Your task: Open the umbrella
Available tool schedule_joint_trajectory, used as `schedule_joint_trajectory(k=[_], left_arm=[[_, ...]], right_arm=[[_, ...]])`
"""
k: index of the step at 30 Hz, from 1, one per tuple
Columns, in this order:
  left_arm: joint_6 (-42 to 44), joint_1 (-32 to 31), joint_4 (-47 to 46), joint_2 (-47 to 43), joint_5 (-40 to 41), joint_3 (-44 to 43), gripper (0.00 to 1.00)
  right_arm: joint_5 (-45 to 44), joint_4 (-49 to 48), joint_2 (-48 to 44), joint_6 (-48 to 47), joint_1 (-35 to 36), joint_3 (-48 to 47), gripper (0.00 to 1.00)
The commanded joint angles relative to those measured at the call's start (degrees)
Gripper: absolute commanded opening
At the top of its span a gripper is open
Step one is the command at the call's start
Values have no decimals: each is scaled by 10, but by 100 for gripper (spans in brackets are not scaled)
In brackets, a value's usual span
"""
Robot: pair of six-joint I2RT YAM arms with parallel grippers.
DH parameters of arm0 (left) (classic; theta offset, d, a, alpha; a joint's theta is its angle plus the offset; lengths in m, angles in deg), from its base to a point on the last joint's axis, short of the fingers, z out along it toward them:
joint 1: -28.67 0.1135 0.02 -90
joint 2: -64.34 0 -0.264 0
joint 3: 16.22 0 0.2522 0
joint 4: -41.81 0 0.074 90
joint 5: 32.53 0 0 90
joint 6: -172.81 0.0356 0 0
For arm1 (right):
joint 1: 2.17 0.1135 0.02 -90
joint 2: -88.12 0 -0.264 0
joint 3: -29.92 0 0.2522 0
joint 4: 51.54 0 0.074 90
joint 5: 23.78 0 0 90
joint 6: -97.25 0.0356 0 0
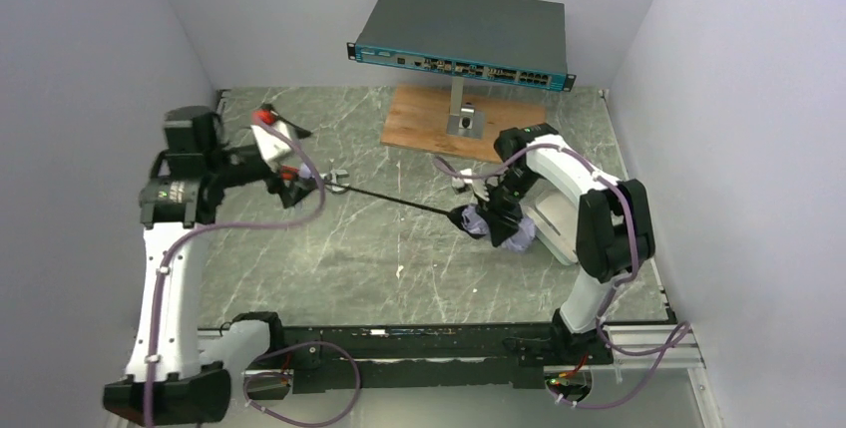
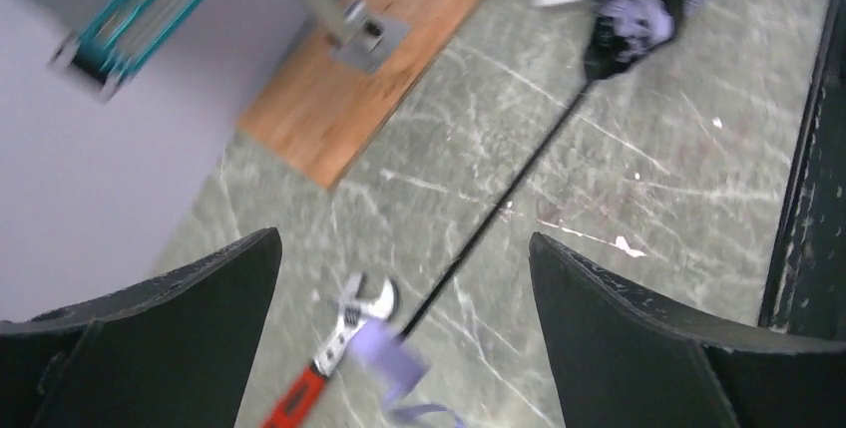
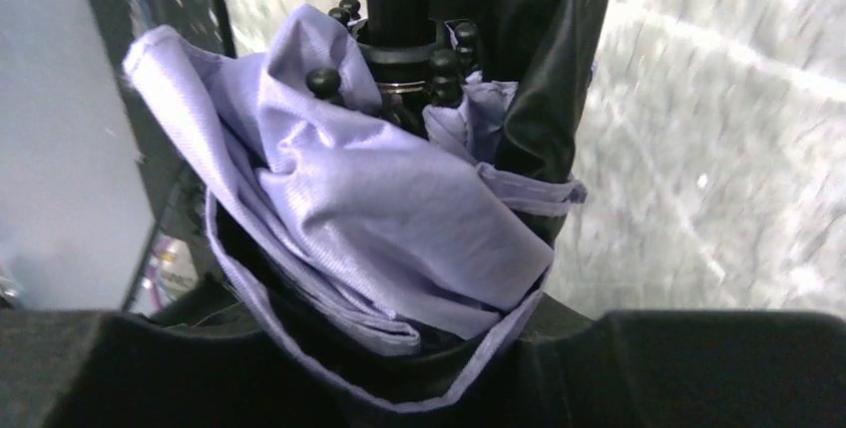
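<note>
Grey-green marbled table (image 1: 399, 278) lies under the umbrella (image 1: 517, 238), between pale walls (image 1: 90, 39).

A robotics lab test cell. Plain white walls (image 1: 90, 69) box in a grey-green marbled surface (image 1: 399, 258). A left arm (image 1: 170, 278) and a right arm (image 1: 599, 218), white and black, are bolted to a black rail (image 1: 429, 343) along its near edge, trailing purple cables (image 1: 299, 348). At the far edge a network switch (image 1: 464, 29) stands on a post (image 1: 457, 99) over a wooden board (image 1: 419, 119). A red-handled wrench (image 2: 344, 323) lies on the left half.
</note>
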Motion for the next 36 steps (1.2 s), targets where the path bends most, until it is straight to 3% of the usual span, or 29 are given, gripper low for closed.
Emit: schedule_joint_trajectory(k=[1, 4, 7, 13, 16, 21, 24, 27, 28, 33, 34, 35, 36], left_arm=[[149, -165, 4, -19, 114, 56, 100], [197, -283, -36, -34, 202, 93, 97], [236, -360, -59, -22, 275, 102, 95], [271, -447, -108, 13, 355, 109, 89], [319, -475, -89, 38, 378, 119, 84], [313, -484, -76, 95, 414, 124, 62], [294, -484, -79, 110, 429, 127, 41], [259, -484, -89, 105, 432, 130, 5], [242, -484, -98, 99, 431, 135, 0], [168, -462, -145, 54, 409, 179, 0], [154, -452, -155, 46, 402, 185, 0], [145, -441, -161, 39, 394, 189, 0], [137, -432, -167, 33, 386, 191, 0]], right_arm=[[141, 92, 56, 87, 29, -121, 0], [214, 106, 81, 146, 47, -181, 0], [253, 105, 77, 163, 74, -195, 0], [291, 104, 90, 195, 126, -205, 0], [293, 104, 112, 193, 128, -224, 1], [310, 104, 118, 189, 139, -261, 3], [305, 104, 103, 182, 142, -260, 7], [303, 104, 86, 178, 141, -254, 21], [302, 103, 83, 178, 141, -254, 28], [294, 73, 58, 212, 115, -256, 73], [293, 73, 51, 213, 103, -256, 90], [290, 74, 45, 212, 91, -257, 99], [285, 75, 40, 212, 78, -255, 100]])
